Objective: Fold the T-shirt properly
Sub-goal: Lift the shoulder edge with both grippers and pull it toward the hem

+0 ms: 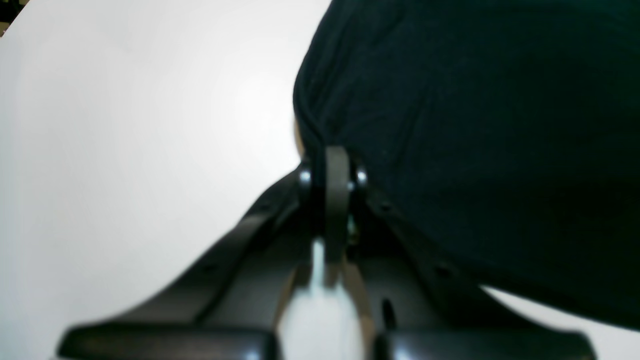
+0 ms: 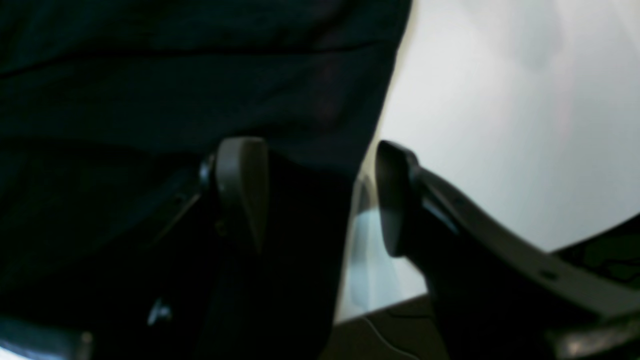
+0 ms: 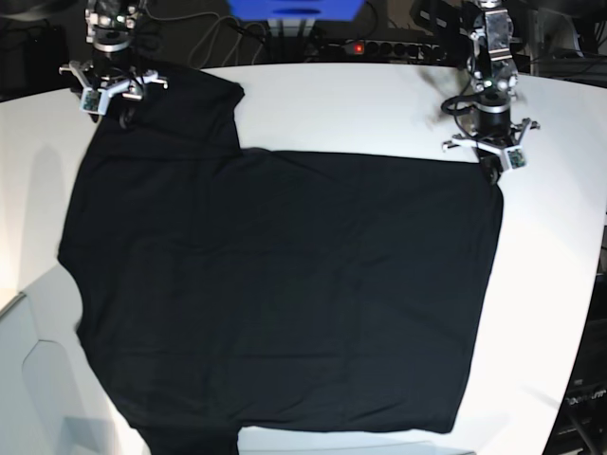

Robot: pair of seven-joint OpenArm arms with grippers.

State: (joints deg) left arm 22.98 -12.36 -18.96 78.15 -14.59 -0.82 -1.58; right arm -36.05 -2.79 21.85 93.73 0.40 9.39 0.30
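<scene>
The black T-shirt (image 3: 285, 284) lies spread flat on the white table (image 3: 360, 104), covering most of it. My left gripper (image 3: 495, 175) stands at the shirt's far right corner. In the left wrist view that gripper (image 1: 331, 162) is shut, pinching the cloth edge (image 1: 475, 125). My right gripper (image 3: 119, 112) is at the far left sleeve. In the right wrist view it (image 2: 315, 195) is open, its fingers (image 2: 240, 190) straddling the shirt's edge (image 2: 200, 75), with cloth between them.
Behind the table's far edge are a blue box (image 3: 294, 9), a power strip (image 3: 379, 47) and cables. The table's straight right edge (image 3: 579, 313) runs well clear of the shirt. A white panel (image 3: 38, 379) sits at the lower left.
</scene>
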